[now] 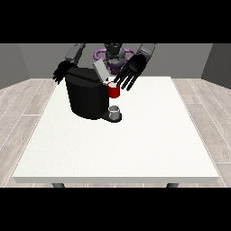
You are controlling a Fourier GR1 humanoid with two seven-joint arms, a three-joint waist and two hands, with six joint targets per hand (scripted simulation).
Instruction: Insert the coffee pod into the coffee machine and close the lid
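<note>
Table: white; carries the machine on its far half, toward the far-left corner.
Machine: black block, front facing the view's right; a red section projects there, over a small grey cup on the base.
Lid: grey flap, raised and tilted back above the machine's top; not yet closed.
Pod: appears as a small pale item at the top of the red section, just under the fingers; too small to tell whether it is fully seated or touching the hand.
Hand at the view's right: fingers straight and spread, pointing down and toward the view's left, tips just above the red section. It pinches nothing that can be seen.
Hand at the view's left: hangs behind the machine's far-left top edge, fingers relaxed and pointing down, holding nothing.
Key relation: the pod lies directly below and slightly left of the fingertips of the hand at the view's right; the lid stands just beside that hand, on its left. This hand is the nearer to both.
Step judged: pod at or in the slot; lid closing remains.
Next move calls for: a push on the raised lid forward and down over the red section.
Risk: the spread fingers may be caught under the lid.
</note>
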